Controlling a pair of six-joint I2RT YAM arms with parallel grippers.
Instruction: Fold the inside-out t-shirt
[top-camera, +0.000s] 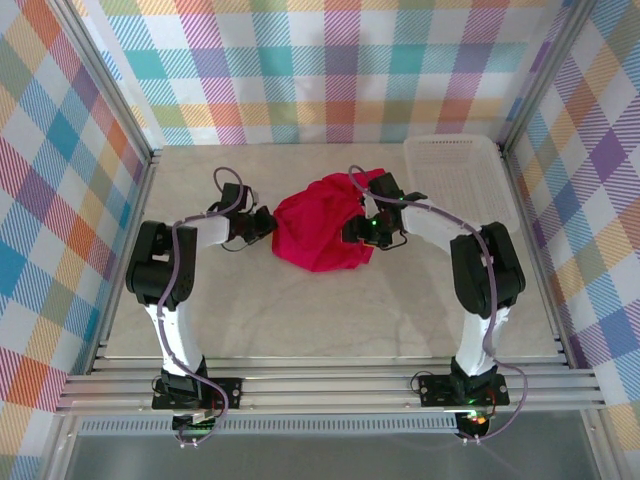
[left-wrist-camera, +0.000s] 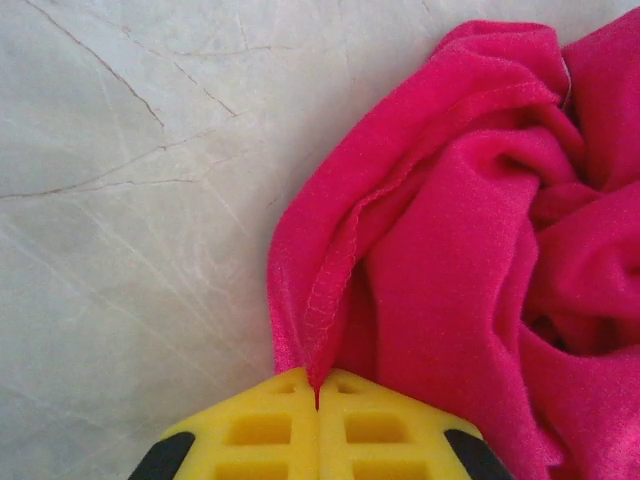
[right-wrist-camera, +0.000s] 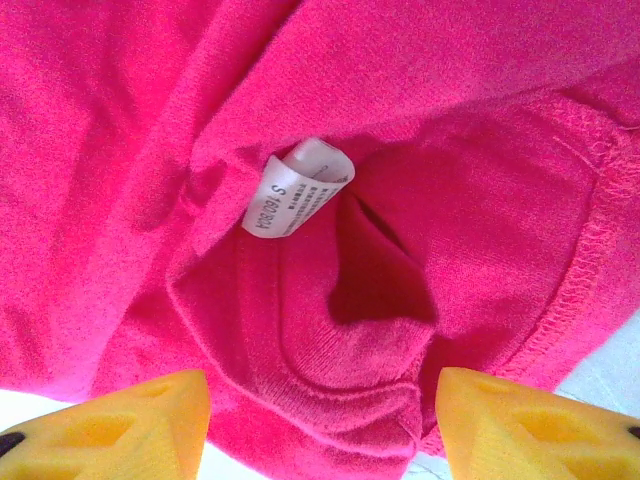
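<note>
The inside-out t-shirt (top-camera: 322, 232) lies crumpled in a red heap at the middle of the table. At the heap's left edge my left gripper (top-camera: 268, 222) is shut on the t-shirt. In the left wrist view its yellow fingertips (left-wrist-camera: 318, 385) pinch a stitched hem fold of the t-shirt (left-wrist-camera: 470, 250). On the heap's right side sits my right gripper (top-camera: 358, 228). Its jaws (right-wrist-camera: 322, 400) stand open with the ribbed collar of the t-shirt (right-wrist-camera: 350, 350) between them, unpinched. A small white tag (right-wrist-camera: 297, 187) sticks out just beyond the collar.
A white perforated tray (top-camera: 450, 165) stands at the back right corner. Checked walls and metal posts ring the pale marbled table (top-camera: 300, 310), which is bare in front of the heap.
</note>
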